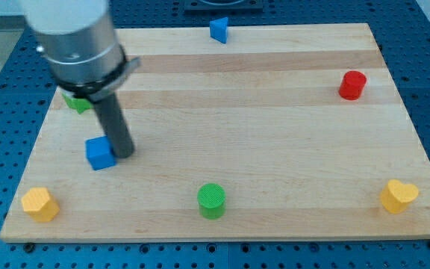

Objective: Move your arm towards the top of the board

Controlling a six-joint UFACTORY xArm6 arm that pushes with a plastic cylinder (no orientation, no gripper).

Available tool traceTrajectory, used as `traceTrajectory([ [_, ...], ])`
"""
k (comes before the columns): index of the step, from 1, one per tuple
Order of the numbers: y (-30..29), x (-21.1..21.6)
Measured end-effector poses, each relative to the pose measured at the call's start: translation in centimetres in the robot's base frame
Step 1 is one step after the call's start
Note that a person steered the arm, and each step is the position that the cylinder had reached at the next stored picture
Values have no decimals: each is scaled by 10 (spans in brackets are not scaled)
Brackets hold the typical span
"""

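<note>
My tip point(124, 154) rests on the wooden board point(230, 97) at the view's left, touching the right side of a blue cube point(100, 153). The rod rises from there to the arm's grey cylinder point(77, 37) at the view's top left. A green block point(77, 102) sits partly hidden behind the arm, above the blue cube. A blue block point(219, 30) sits at the board's top edge, far up and right of my tip.
A red cylinder point(352, 85) stands at the right. A green cylinder point(211, 200) is at the bottom middle. A yellow block point(39, 203) lies at the bottom left corner and a yellow heart-shaped block point(399, 196) at the bottom right.
</note>
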State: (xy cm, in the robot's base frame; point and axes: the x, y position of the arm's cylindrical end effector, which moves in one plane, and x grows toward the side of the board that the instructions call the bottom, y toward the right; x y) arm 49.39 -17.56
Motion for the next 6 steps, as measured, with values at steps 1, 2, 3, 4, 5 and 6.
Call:
traceTrajectory([
  [1,-29,3],
  [2,-15,0],
  [3,62,-31],
  [4,129,-86],
  [5,200,-156],
  [6,246,-214],
])
